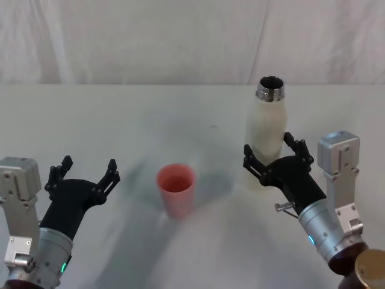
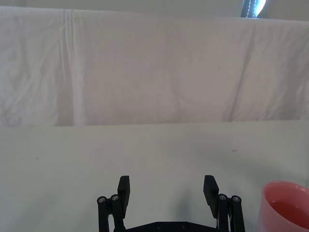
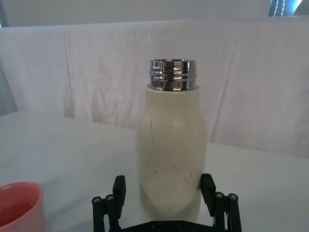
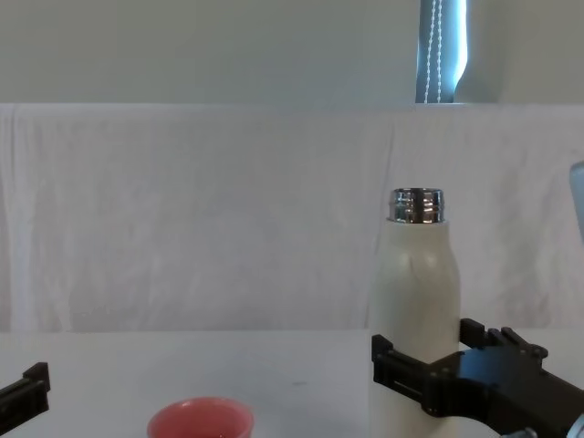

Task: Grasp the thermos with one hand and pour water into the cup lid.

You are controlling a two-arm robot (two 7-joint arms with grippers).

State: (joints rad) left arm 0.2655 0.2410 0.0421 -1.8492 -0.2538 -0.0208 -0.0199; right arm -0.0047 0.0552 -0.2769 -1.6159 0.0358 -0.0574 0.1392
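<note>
Nearest the robot, at seven o'clock on the table, the left gripper idles wide open, empty. At center stands the cup lid. At three o'clock the right gripper straddles the thermos, fingers spread, not visibly clamped. Closing off-centre could tip the uncapped bottle; a loose grip might slip when pouring.

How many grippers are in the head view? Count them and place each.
2. The left gripper hovers open over the table on the robot's left, beside the cup lid. The right gripper sits open around the thermos's middle.
</note>
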